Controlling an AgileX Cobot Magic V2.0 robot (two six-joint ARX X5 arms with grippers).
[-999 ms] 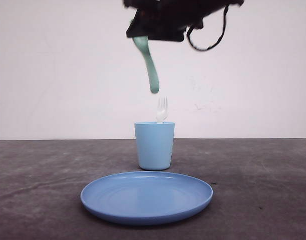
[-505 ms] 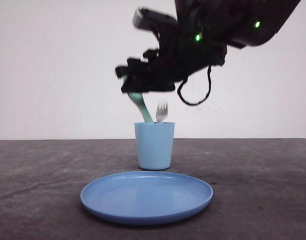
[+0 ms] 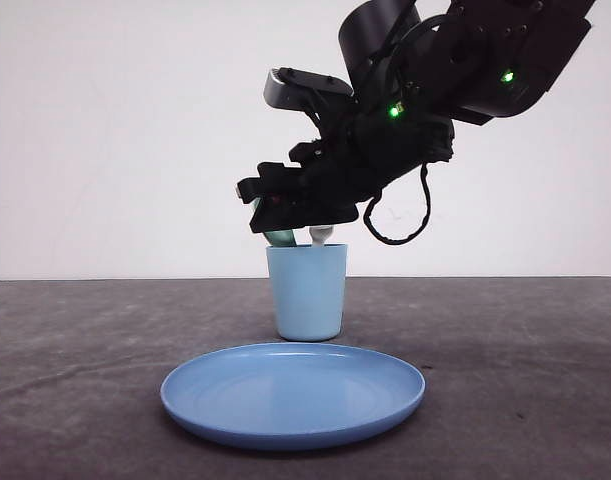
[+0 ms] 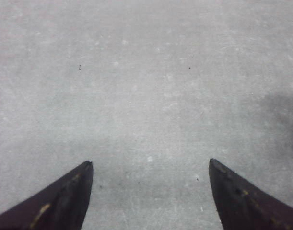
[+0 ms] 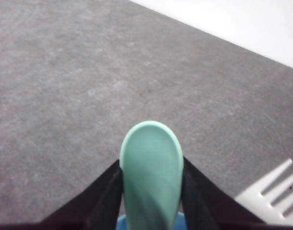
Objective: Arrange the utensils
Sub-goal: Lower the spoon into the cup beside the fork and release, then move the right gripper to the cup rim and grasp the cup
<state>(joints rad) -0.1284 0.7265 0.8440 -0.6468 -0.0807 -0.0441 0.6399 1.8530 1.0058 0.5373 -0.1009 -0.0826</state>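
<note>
**Spoon going into the cup**

The right gripper (image 3: 275,215) hangs just over the light-blue cup (image 3: 307,292), behind the blue plate (image 3: 293,394). Its fingers pinch the mint spoon (image 5: 151,167), handle down inside the cup beside the white fork (image 5: 275,194). Best to let go gently, then lift straight up. The left gripper (image 4: 148,191) is spread wide, holding nothing.
</note>
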